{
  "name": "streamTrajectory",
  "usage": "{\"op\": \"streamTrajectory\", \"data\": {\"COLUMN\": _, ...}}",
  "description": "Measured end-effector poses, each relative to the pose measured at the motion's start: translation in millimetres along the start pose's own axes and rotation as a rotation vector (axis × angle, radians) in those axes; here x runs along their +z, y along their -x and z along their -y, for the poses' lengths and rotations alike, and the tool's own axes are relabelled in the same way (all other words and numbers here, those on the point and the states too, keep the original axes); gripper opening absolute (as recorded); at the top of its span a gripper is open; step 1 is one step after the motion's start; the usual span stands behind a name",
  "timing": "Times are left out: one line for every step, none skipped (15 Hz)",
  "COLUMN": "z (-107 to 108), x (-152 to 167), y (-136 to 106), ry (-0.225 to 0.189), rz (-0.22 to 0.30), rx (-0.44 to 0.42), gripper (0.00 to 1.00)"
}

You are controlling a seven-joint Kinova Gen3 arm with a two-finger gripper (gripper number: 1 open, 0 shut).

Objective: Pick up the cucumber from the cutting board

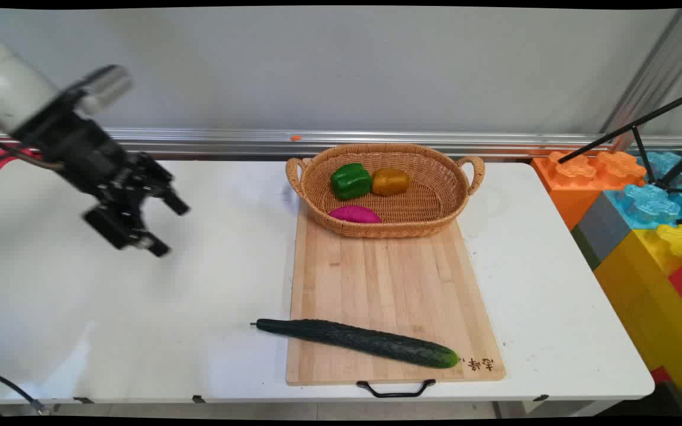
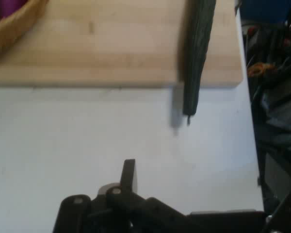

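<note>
The gripper (image 1: 163, 228) hung empty, fingers spread wide, above the table (image 1: 110, 307) toward its left edge. The cucumber (image 1: 357, 342) lay untouched across the cutting board (image 1: 388, 284) near the front edge, stem overhanging. Three vegetables sat in the basket (image 1: 317, 204).

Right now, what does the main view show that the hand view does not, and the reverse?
Only the main view shows the green pepper, the yellow pepper, the whole basket, the board's handle and the colored blocks. It also shows the gripper open above bare table. Only the hand view shows dark clutter beyond the table edge. Both show the cucumber, the board, the basket and the purple item.
</note>
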Motion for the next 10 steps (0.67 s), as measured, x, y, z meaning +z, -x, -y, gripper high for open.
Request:
{"op": "streamTrajectory", "data": {"z": -1.8, "x": 13.8, "y": -12.8, "ry": 0.01, "rz": -0.004, "rx": 0.006, "gripper": 1.0}}
{"op": "streamTrajectory", "data": {"z": -3.6, "x": 25.3, "y": -24.1, "ry": 0.02, "rz": -0.006, "rx": 0.014, "gripper": 1.0}}
{"op": "streamTrajectory", "data": {"z": -5.6, "x": 38.7, "y": -36.6, "ry": 0.03, "rz": -0.01, "rx": 0.025, "gripper": 1.0}}
{"op": "streamTrajectory", "data": {"z": -6.7, "x": 46.2, "y": -42.9, "ry": 0.037, "rz": -0.01, "rx": 0.033, "gripper": 1.0}}
{"op": "streamTrajectory", "data": {"z": -8.0, "x": 57.6, "y": -50.8, "ry": 0.049, "rz": -0.009, "rx": 0.043, "gripper": 1.0}}
{"op": "streamTrajectory", "data": {"z": -8.7, "x": 65.1, "y": -55.4, "ry": 0.055, "rz": -0.009, "rx": 0.051, "gripper": 1.0}}
{"op": "streamTrajectory", "data": {"z": -9.8, "x": 76.3, "y": -60.7, "ry": 0.064, "rz": -0.009, "rx": 0.063, "gripper": 1.0}}
{"op": "streamTrajectory", "data": {"z": -10.5, "x": 91.6, "y": -66.7, "ry": 0.072, "rz": -0.015, "rx": 0.08, "gripper": 1.0}}
{"op": "streamTrajectory", "data": {"z": -11.2, "x": 103.3, "y": -70.1, "ry": 0.076, "rz": -0.021, "rx": 0.092, "gripper": 1.0}}
{"op": "streamTrajectory", "data": {"z": -11.8, "x": 115.4, "y": -72.5, "ry": 0.079, "rz": -0.026, "rx": 0.107, "gripper": 1.0}}
